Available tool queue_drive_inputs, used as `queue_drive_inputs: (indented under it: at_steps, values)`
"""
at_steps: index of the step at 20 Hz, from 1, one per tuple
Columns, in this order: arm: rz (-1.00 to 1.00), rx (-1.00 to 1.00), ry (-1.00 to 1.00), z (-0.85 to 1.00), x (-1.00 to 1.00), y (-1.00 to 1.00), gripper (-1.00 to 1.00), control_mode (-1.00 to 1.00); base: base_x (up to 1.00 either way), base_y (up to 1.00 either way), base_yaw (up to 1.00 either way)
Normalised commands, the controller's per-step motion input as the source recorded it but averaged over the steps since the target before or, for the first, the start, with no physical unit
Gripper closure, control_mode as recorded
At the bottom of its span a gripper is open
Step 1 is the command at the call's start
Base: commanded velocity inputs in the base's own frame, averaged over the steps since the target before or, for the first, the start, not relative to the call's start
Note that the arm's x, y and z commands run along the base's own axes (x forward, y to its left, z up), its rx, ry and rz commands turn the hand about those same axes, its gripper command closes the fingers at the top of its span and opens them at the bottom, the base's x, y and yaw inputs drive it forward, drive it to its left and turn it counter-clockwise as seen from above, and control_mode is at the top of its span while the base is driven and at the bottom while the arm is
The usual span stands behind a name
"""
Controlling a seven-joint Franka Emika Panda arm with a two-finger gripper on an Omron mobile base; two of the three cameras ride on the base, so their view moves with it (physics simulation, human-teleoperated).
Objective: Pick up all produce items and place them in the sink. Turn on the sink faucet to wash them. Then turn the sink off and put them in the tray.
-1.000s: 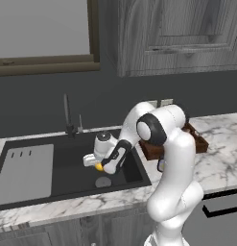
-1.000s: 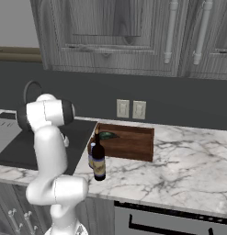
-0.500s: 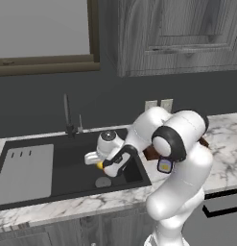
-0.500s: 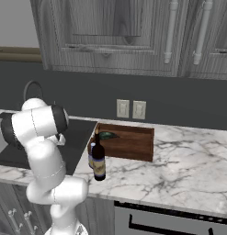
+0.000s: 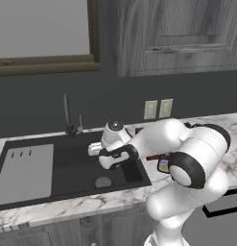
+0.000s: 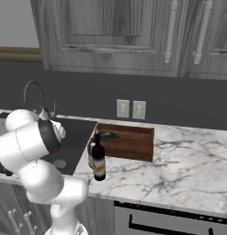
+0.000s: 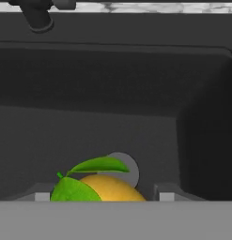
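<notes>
The gripper (image 7: 101, 197) is positioned above the sink (image 5: 67, 166) basin. In the hand view the yellow lemon-like fruit (image 7: 105, 190), with its green leaves, sits between the two fingertips (image 7: 42, 196). The jaws stand wide, spanning the fruit. Judged from this view, the fruit is gripped, but actual pad contact is not visible. Just beyond the fruit lies the round silver drain (image 7: 129, 169) on the basin floor.

Risk: if the hold is loose, the round fruit can slip out during lifting and drop back into the basin, where it would roll. A second risk is the basin's right wall and rim: a low sideways transfer toward the tray (image 6: 126, 142) could knock the fruit or the hand against it.

Containers, near to far:
- Sink: holds nothing visible on its floor besides the drain. The drainboard panel (image 5: 24, 170) lies at its left.
- Tray: on the counter right of the sink, it contains the dark green oval item (image 6: 107, 135) near its left end. The wine bottle (image 6: 98, 161) stands just in front of it.

At the back rim stands the faucet (image 5: 67, 113).
</notes>
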Motion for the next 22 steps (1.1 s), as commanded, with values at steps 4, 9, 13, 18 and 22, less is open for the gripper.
queue_drive_inputs:
  at_steps: [4, 9, 13, 18, 22]
  values:
    - [0.0, 0.0, 0.0, 0.66, -0.2, -0.07, 1.0, -1.0, 0.0, 0.0, 0.0]
    - [0.0, 0.0, 0.0, 0.63, -0.28, -0.01, 1.0, -1.0, 0.0, 0.0, 0.0]
    - [0.0, 0.0, 0.0, 0.53, -0.23, -0.15, 1.0, -1.0, 0.0, 0.0, 0.0]
    - [-0.03, 0.0, 0.0, 0.4, -0.29, -0.33, 1.0, -1.0, 0.0, 0.0, 0.0]
    - [-0.07, 0.0, 0.0, 0.31, -0.32, -0.39, 1.0, -1.0, 0.0, 0.0, 0.0]
